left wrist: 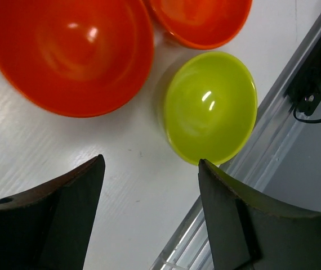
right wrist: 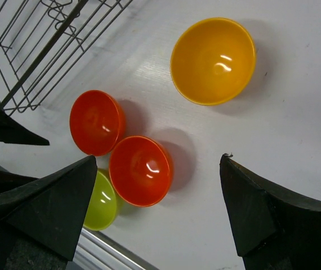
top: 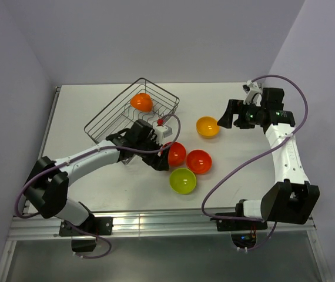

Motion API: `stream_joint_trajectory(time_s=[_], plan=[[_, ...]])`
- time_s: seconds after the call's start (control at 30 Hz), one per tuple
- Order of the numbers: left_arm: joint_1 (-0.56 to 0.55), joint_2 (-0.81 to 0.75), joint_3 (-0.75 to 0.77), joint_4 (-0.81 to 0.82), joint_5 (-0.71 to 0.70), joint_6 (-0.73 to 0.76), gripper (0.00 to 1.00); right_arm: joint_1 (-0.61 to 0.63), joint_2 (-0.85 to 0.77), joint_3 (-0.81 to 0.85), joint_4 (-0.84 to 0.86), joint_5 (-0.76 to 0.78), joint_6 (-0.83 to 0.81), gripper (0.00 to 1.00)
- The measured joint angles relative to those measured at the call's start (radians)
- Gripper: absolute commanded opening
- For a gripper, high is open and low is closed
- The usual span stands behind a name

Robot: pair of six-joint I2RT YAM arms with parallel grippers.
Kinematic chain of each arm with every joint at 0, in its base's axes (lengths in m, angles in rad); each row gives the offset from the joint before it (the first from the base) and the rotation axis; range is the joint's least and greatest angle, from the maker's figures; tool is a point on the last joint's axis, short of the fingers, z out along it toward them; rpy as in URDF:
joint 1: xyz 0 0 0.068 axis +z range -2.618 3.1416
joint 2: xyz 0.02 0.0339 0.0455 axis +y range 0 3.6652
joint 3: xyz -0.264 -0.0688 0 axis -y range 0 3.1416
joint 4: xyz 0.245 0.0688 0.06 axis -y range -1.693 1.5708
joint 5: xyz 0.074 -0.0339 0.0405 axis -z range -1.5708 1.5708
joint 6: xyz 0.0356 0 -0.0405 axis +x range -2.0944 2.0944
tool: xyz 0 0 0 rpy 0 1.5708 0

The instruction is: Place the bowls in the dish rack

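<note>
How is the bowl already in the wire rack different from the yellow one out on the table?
The racked bowl is orange-red; the yellow bowl is yellow-orange. The racked bowl sits inside the dish rack and looks tipped, its outside showing; the yellow bowl stands upright, mouth up, on the table, not yet loaded. Both are small, round and glossy.

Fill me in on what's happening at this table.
Two robot arms are loading bowls into the dish rack. One orange bowl lies in the rack; the yellow-orange bowl, two red-orange bowls and the lime green bowl sit on the table. The left gripper, open and empty, hovers by the red-orange and green bowls. The right gripper, also open and empty, hangs near the yellow-orange bowl.
</note>
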Motion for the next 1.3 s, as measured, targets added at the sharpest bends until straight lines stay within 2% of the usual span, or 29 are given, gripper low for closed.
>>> stream_joint_trajectory(time_s=[0.3,0.57,0.93,1.03,1.17,1.23,1.3], plan=[[-0.147,0.129,0.08,-0.002,-0.091,-0.037,0.65,-0.006,-0.051,0.0,-0.027,-0.003,0.0,0.96],[-0.18,0.249,0.127,-0.029,-0.118,-0.052,0.62,-0.016,-0.065,0.0,-0.04,-0.002,-0.011,0.96],[-0.206,0.307,0.148,-0.053,-0.147,-0.056,0.46,-0.03,-0.065,0.008,-0.047,-0.002,-0.023,0.96],[-0.214,0.31,0.15,-0.056,-0.158,-0.058,0.36,-0.031,-0.065,0.009,-0.047,-0.002,-0.025,0.96],[-0.219,0.31,0.15,-0.055,-0.171,-0.064,0.12,-0.032,-0.065,0.009,-0.048,-0.002,-0.026,0.97],[-0.219,0.307,0.146,-0.054,-0.175,-0.063,0.03,-0.033,-0.065,0.009,-0.048,-0.002,-0.026,0.98],[-0.22,0.296,0.133,-0.051,-0.17,-0.059,0.0,-0.033,-0.065,0.009,-0.048,-0.002,-0.026,0.98]])
